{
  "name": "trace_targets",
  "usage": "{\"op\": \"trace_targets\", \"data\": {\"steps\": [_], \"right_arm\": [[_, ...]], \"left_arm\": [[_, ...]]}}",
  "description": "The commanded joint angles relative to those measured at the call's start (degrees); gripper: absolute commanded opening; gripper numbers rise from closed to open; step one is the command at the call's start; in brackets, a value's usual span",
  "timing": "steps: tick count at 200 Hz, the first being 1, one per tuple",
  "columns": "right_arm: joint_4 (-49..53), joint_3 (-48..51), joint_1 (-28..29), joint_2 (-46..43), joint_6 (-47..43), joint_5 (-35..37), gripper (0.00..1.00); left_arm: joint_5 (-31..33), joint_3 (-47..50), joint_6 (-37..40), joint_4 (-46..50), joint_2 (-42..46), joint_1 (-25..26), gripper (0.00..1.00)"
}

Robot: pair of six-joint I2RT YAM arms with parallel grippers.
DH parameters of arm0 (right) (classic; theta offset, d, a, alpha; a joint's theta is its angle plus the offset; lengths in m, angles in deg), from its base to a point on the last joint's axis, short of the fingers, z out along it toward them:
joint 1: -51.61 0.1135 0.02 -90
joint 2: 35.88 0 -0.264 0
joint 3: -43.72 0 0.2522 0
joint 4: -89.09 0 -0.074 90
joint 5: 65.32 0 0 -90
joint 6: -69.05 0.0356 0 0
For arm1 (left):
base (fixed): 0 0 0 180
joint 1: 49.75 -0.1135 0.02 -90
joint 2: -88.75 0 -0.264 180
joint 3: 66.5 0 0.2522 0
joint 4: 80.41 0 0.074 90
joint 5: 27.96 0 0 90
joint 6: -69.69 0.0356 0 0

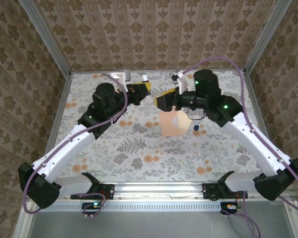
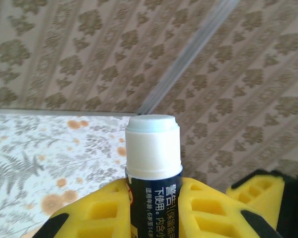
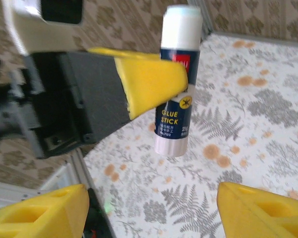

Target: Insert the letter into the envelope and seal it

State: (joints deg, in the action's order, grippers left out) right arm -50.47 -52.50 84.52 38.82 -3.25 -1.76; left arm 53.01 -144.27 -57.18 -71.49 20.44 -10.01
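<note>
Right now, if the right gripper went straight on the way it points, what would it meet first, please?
Most likely the glue stick, which is clamped in the left gripper and lies ahead of the open right gripper, roughly centred between its fingers. The gap between them is hard to judge.

Both arms reach inward, wrists nearly meeting. The left gripper [image 1: 145, 88] has its jaws clamped on a glue stick [image 3: 174, 121]. Just beside the stick, the right gripper [image 3: 149, 208] holds its jaws spread wide.
</note>
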Motion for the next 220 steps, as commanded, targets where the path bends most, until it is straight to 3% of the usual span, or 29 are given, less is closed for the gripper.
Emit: {"op": "trace_targets", "data": {"steps": [1,43,109,162,220], "right_arm": [[1.69,-0.78,2.17,2.74,-1.45,8.57,0.69],[1.27,-1.33,4.01,7.51,-1.82,11.03,0.67],[-1.38,0.06,4.1,7.73,-1.68,11.07,0.6],[-2.54,1.09,4.1,7.25,-1.69,11.06,0.49],[-3.29,1.95,3.92,6.36,-1.35,11.11,0.28]], "left_arm": [[8.09,-2.58,-2.89,2.56,-1.14,1.92,0.0],[8.24,-1.95,-6.47,1.37,-2.35,2.85,0.0],[5.54,-1.14,-8.95,-0.07,-2.59,3.02,0.0],[2.95,-0.33,-11.16,-2.19,-3.54,3.01,0.0],[1.27,0.08,-11.48,-3.63,-3.67,2.98,0.0]]}}
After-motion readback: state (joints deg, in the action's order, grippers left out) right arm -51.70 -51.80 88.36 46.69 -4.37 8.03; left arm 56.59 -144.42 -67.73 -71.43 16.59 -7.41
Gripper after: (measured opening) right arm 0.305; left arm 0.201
